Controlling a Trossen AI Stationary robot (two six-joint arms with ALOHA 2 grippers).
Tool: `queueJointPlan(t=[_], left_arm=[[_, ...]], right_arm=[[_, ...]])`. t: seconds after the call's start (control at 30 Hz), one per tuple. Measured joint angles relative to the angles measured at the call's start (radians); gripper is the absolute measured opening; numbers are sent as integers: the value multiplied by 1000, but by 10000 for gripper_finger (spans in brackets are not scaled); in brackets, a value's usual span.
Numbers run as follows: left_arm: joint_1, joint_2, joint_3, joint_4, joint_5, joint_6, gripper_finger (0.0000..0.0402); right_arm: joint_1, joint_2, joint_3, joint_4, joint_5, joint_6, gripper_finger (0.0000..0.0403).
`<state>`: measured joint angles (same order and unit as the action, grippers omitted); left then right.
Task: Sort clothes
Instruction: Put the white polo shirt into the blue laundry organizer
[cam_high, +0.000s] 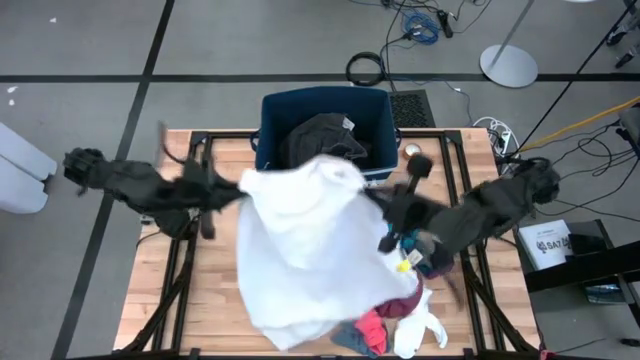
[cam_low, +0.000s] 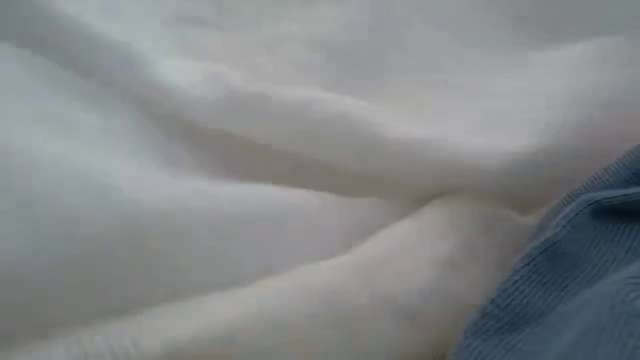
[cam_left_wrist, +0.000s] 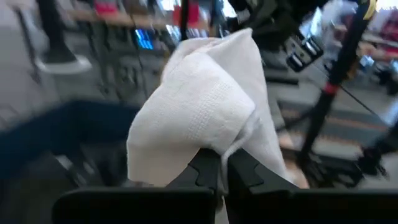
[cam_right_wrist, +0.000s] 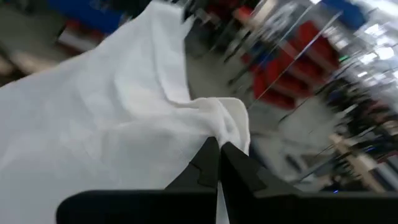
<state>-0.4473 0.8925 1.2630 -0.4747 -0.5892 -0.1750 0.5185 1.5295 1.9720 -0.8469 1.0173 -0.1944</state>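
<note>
We see a wooden table (cam_high: 215, 310) standing on a grey floor (cam_high: 80, 40) with dark lines, and cables (cam_high: 420, 22) lie on the floor past the far edge. At the middle of the table's far edge sits a navy blue bin (cam_high: 275, 112), and a dark grey garment (cam_high: 322, 135) lies inside it. Our left gripper (cam_left_wrist: 220, 167) is squeezed shut on a big white garment (cam_high: 300, 245), holding its left top corner just in front of the bin. Our right gripper (cam_right_wrist: 218, 157) is pinched tight on the right top corner. The white cloth hangs between them and covers the middle of the table. Near the front right edge lie a small red piece (cam_high: 370, 325) and a white sock (cam_high: 415, 330).
</note>
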Motion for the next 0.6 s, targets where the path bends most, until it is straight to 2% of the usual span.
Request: queueJointPlan(t=[0.17, 0.27, 0.4, 0.5, 0.6], left_arm=[[3, 9, 169, 2, -128, 177, 8], [19, 22, 284, 1, -162, 280, 8], [33, 53, 471, 3, -156, 382, 8], [33, 91, 609, 4, -132, 445, 8], [33, 124, 699, -3, -48, 469, 8]], right_arm=[[-82, -1, 132, 238, -9, -297, 0], [-142, -1, 168, 407, -73, -464, 0], [-206, 0, 209, 628, -204, -614, 0], [-250, 2, 245, 716, -352, -611, 0], [-296, 1, 264, 721, -492, -457, 1]])
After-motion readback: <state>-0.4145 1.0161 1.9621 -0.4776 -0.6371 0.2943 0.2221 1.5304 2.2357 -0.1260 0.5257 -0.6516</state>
